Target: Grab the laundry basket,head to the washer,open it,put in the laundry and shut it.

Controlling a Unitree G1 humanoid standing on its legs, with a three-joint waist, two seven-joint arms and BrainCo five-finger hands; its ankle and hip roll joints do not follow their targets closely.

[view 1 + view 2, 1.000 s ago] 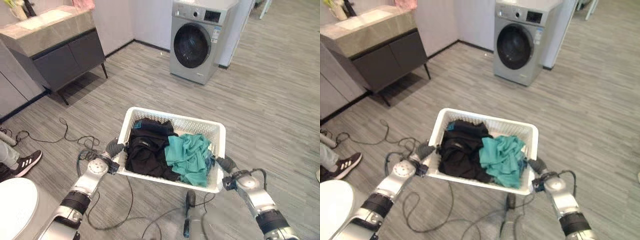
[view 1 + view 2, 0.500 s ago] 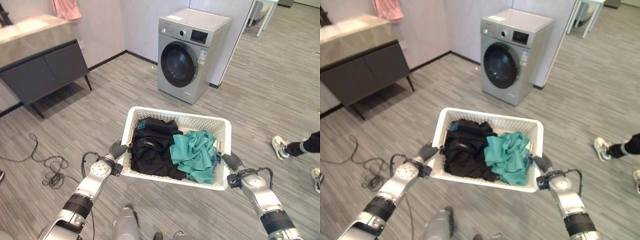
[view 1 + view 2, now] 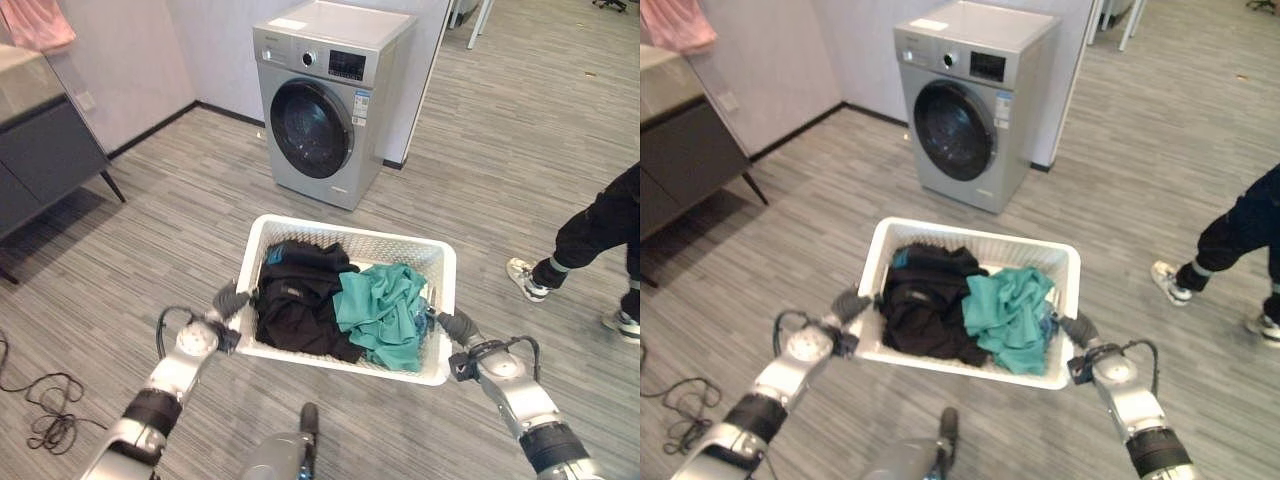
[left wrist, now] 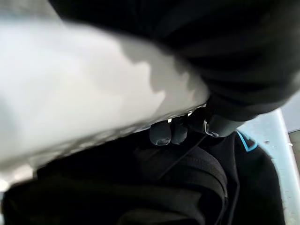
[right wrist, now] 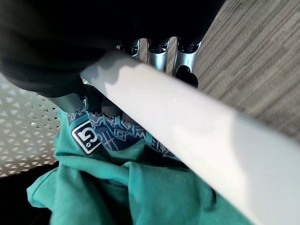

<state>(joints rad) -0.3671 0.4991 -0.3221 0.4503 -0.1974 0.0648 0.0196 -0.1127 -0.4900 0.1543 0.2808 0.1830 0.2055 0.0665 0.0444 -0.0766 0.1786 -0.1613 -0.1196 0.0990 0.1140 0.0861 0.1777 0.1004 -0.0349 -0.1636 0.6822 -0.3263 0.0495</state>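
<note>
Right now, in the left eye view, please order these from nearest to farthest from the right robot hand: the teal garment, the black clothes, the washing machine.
From the right robot hand, curled on the laundry basket rim:
1. Teal garment, in the basket's right half, beside that hand.
2. Black clothes, in the basket's left half.
3. Washing machine, ahead against the wall, door closed.

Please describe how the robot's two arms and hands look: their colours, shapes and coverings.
Both arms are silver-grey metal tubes with a dark ribbed band near each forearm and a round silver wrist joint. The left hand and right hand wear dark ribbed covers. In the right wrist view, silver fingers end in dark tips.
</note>
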